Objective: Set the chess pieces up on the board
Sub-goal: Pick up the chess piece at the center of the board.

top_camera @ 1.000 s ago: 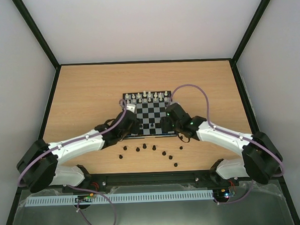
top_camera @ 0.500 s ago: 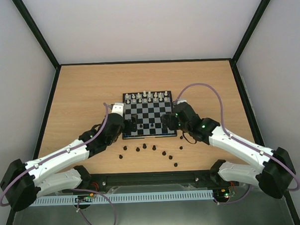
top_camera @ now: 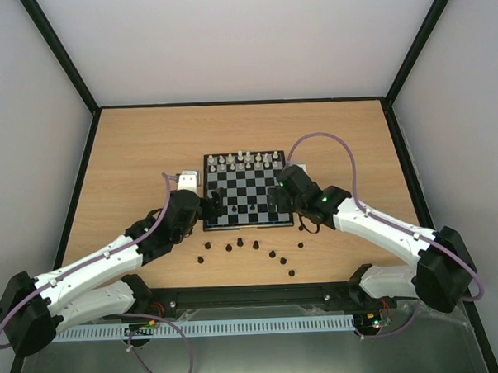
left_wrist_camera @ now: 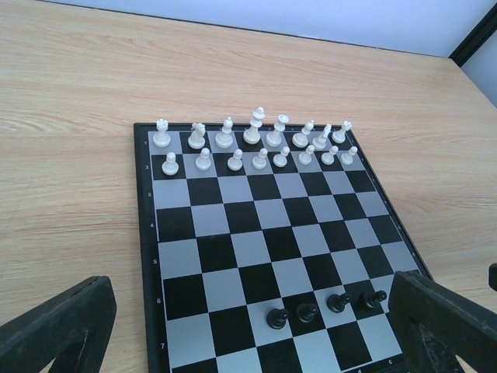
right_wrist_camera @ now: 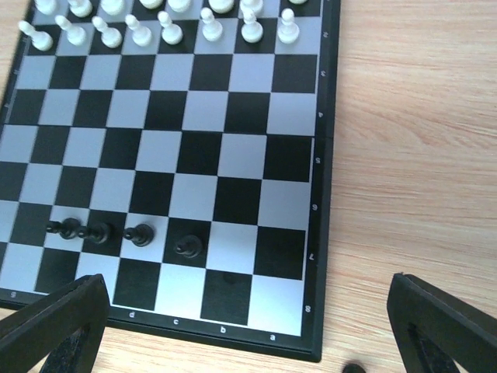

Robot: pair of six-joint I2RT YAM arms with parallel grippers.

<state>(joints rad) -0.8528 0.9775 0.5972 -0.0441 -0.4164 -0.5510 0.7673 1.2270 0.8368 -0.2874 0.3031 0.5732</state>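
Overhead, the two arms cover the near corners of the small square chessboard of black and pale grey checks, and only a couple of the pieces on its near rows can be made out there. The wrist cameras show them: four tiny black chess pieces stand in a slightly uneven line on the second row from the near edge. The small cream pieces fill the two far rows. About nine more black pieces lie scattered on the table just in front of the board, too small to tell their kinds. One is cut off at the bottom of the right wrist view. The left gripper hangs over the near left of the board with its dark fingers spread wide and holding nothing. The right gripper is likewise spread and empty above the near right corner. Only the fingertips show in each wrist view. The light wood-grain tabletop sits inside pale walls with black frame posts. Tiny pale letters d, c, b, a run along the board's near border, and digits run up its right side.
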